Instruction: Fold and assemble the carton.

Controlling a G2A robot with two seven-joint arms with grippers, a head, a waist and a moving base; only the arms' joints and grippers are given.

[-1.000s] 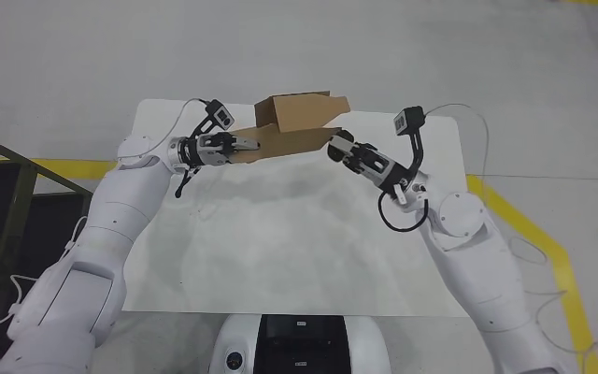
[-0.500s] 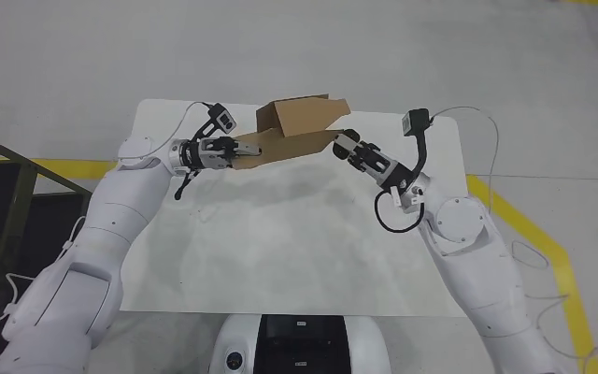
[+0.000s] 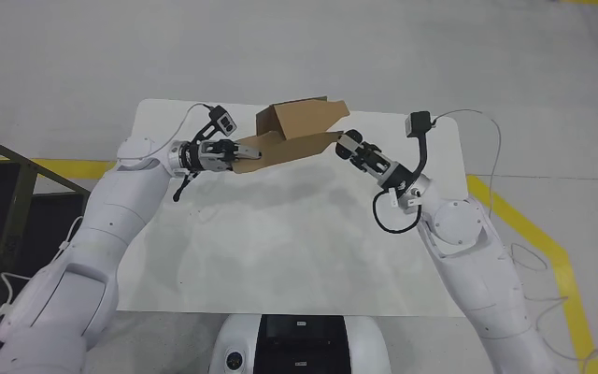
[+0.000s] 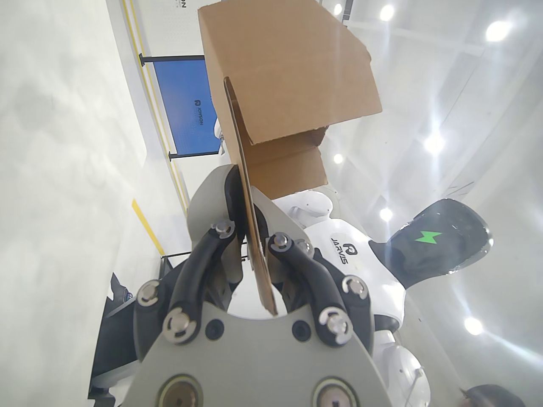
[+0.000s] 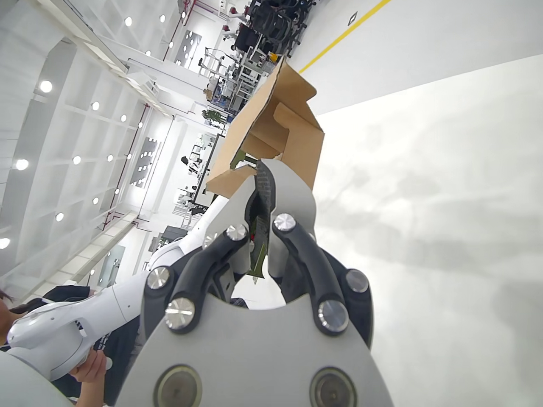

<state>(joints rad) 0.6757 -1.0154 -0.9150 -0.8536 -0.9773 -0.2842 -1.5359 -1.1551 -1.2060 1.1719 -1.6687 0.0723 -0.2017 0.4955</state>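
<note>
Table: white and flat. Usable as a backstop to press panels against.

Carton: plain brown corrugated, partly erected. It hangs between the two grippers over the far part of the table, off the surface, tilted with its left end lower.
- Handling, my read: light and stiff across the panels, but it hinges freely at the scores, so it will rack or spring back if only one end is driven.
- The board is matte, so grip should be decent. Flap edges crush easily, so no hard squeeze.
- Best holds are flat on a flap or panel near a crease, not on a corner. Two opposed holds, as now, suit squaring it up.
- Contents: the open side faces the right wrist camera. What shows of the inside is bare board and one inner flap folded in. Deeper in is hidden.

Left gripper: fingers clamped on a single long flap seen edge-on, with the board running deep between the pads. Looks solid.

Right gripper: fingers drawn together at the opposite end, with the tips on the edge of a carton panel. It looks like a shallow pinch, and I judge this the hold more likely to slip.
</note>
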